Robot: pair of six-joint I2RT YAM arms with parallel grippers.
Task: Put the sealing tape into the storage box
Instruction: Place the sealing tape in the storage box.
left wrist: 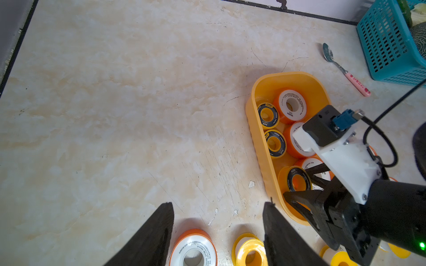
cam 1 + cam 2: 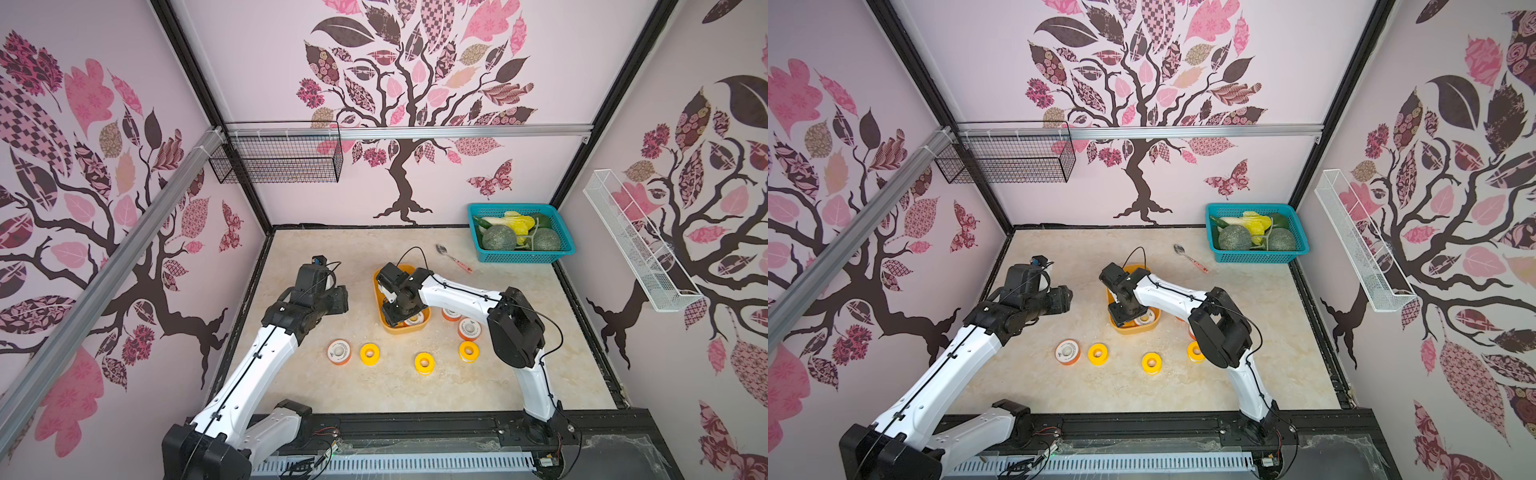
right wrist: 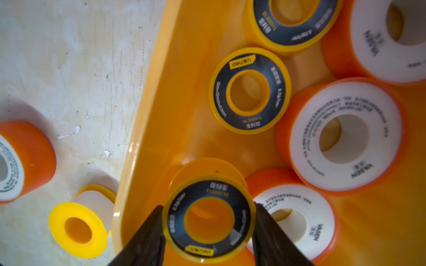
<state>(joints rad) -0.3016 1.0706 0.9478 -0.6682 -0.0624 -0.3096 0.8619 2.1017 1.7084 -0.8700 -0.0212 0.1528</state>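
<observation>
Taking the back wall as twelve o'clock, we find the left gripper (image 1: 218,206) hovering at nine o'clock of the storage box (image 2: 405,331), jaws apart and empty. On the marble tabletop (image 2: 374,395), towards eight o'clock of the box, a white-faced orange tape roll (image 2: 339,352) lies flat, with a first yellow roll (image 2: 369,354) just beside it at seven. A second yellow roll (image 2: 424,363) sits near six o'clock and a third yellow roll (image 2: 468,351) near five. Inside the box we count five loose rolls: two black-and-yellow rolls (image 1: 267,115) along one long wall and three orange rolls (image 1: 291,106) along the other. The right gripper (image 3: 208,207) reaches into the six-o'clock end of the box, its fingers (image 3: 147,230) pressed against both sides of a third black-and-yellow roll (image 3: 208,192), face up; whether that roll touches the floor we cannot tell. Two more orange rolls (image 2: 469,329) lie near four o'clock, partly hidden by the right arm (image 2: 457,295). A pink-handled spoon (image 2: 454,258) lies at one o'clock, and a teal basket (image 2: 521,259) holding netted melons (image 2: 498,237) stands at two.
</observation>
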